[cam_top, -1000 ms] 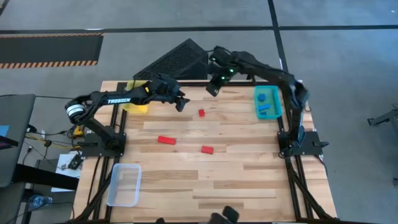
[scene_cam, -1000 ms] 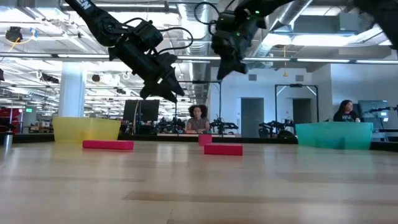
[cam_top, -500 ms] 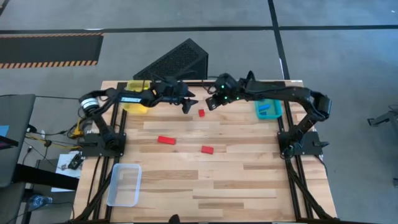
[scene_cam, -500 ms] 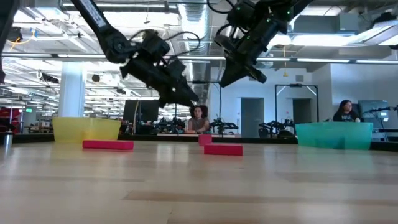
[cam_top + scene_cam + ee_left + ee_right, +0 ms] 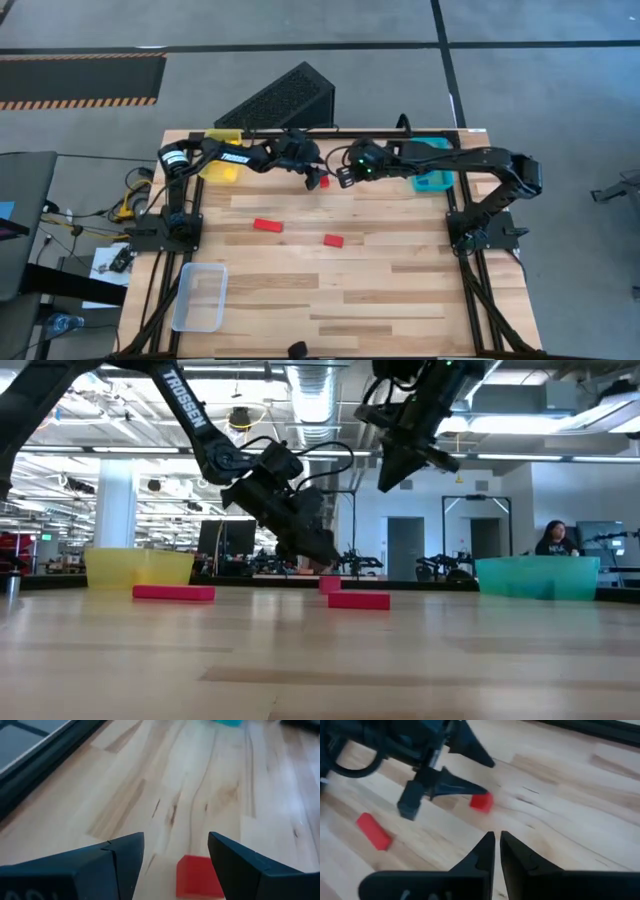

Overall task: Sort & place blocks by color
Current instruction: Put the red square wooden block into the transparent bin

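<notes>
A small square red block (image 5: 323, 182) lies on the table near its far edge. My left gripper (image 5: 313, 178) is open and hangs low over it. In the left wrist view its fingers stand on either side of the block (image 5: 199, 876) without touching it. My right gripper (image 5: 343, 178) is shut and hovers just right of that block, higher up in the low view (image 5: 393, 478). Two oblong red blocks (image 5: 266, 225) (image 5: 333, 240) lie flat nearer the table's middle.
A yellow tray (image 5: 220, 162) stands at the far left and a teal tray (image 5: 438, 184) at the far right, partly under my right arm. A clear tray (image 5: 198, 296) sits at the near left. A black wedge-shaped object (image 5: 285, 100) lies beyond the far edge.
My left gripper has moved toward the table's right and down, ending over the small red block. My right gripper has come from the far edge toward the near edge, toward that same block, with its arm stretched out high above the teal tray. No block has moved.
</notes>
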Action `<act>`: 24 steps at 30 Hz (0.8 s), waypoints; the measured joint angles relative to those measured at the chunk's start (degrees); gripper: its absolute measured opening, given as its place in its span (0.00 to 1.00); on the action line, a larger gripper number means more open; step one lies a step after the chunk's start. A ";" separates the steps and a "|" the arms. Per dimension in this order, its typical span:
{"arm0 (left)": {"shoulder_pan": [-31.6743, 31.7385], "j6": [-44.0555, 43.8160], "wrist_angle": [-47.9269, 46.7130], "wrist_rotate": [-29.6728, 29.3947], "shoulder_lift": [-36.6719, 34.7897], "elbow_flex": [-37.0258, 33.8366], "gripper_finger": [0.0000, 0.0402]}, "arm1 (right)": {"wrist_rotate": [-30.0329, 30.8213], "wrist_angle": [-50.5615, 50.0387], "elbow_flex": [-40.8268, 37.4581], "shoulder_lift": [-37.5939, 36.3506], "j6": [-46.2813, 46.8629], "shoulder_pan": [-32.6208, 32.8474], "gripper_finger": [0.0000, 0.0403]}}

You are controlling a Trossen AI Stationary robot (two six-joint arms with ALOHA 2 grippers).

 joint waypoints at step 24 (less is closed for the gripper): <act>-4.18 13.74 -12.35 -4.78 -0.13 2.22 0.51 | 4.58 -2.56 0.02 -3.12 0.35 -0.36 0.13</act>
